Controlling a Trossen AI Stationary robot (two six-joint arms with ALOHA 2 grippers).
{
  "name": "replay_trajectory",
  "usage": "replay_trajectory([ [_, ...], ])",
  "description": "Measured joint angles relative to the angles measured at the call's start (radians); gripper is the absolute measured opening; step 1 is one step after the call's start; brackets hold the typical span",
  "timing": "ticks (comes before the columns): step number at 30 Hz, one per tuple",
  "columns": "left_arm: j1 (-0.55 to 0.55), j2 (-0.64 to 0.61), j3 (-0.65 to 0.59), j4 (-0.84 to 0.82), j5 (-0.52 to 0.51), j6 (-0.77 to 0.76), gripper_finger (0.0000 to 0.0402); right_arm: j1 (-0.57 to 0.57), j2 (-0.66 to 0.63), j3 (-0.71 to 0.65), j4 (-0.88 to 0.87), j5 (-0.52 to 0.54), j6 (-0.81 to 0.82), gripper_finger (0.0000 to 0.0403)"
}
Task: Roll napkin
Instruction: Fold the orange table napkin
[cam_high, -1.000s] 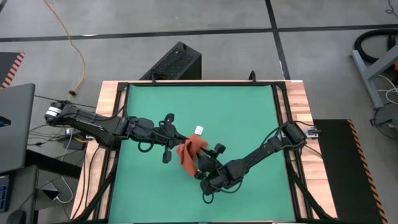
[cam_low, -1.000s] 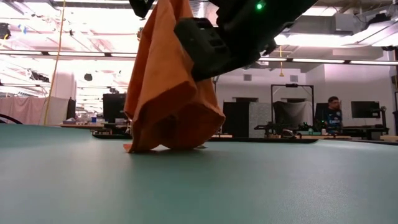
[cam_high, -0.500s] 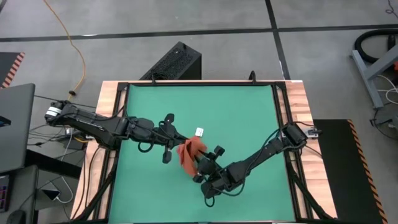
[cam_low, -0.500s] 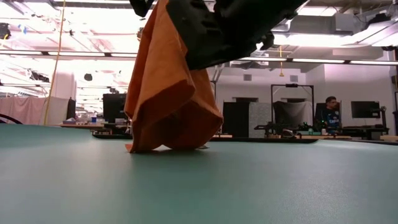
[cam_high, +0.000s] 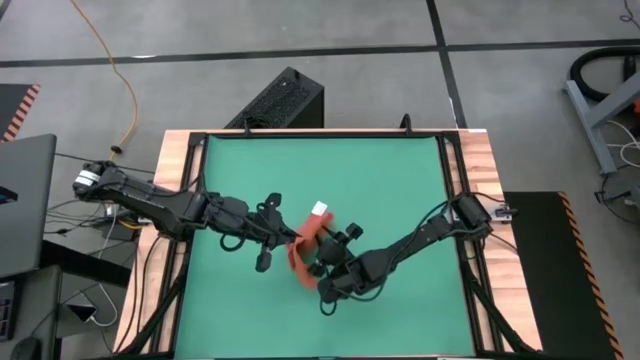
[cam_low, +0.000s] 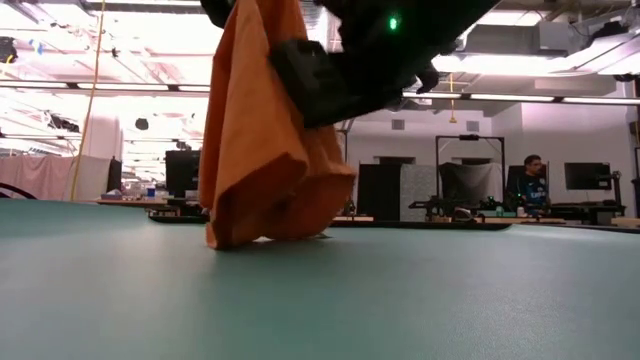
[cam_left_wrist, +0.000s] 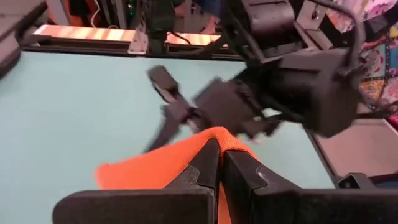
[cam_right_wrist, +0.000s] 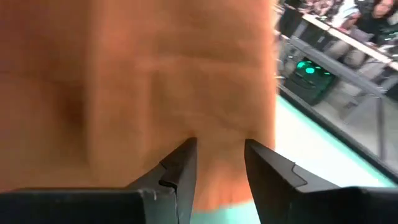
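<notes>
Left gripper (cam_left_wrist: 221, 163) pinches the napkin (cam_high: 303, 250) shut, hanging it above the table (cam_high: 400, 180). Right gripper (cam_right_wrist: 217, 155) stands parted, fingertips against the cloth.

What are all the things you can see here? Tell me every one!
napkin: one, orange-red with a white tag, hanging over the middle of the table, its bottom touching the mat.
table: one, green mat with wooden edges, middle of the room.
black box: one, on the floor behind the table.
orange cable: one, on the floor to the left.
person: one, seated far off in the room.
left hand: one, dark, shut on the napkin's top.
right hand: one, dark, open, up against the napkin.
</notes>
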Motion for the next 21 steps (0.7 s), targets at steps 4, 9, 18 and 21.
replay_trajectory([
  [4, -0.024, 0.001, -0.031, 0.044, -0.001, -0.046, 0.0000, -0.014, -0.005, 0.000, -0.173, 0.000, 0.124, 0.0155],
  [9, -0.032, 0.001, -0.062, 0.061, -0.027, -0.044, 0.0000, -0.009, -0.008, 0.000, -0.283, -0.014, 0.201, 0.0155],
  [18, 0.016, 0.001, -0.153, 0.141, -0.056, -0.074, 0.0000, 0.082, -0.012, 0.000, -0.546, 0.000, 0.494, 0.0155],
  [21, 0.031, 0.001, -0.174, 0.194, -0.039, -0.073, 0.0000, 0.115, -0.012, 0.000, -0.580, 0.026, 0.618, 0.0155],
])
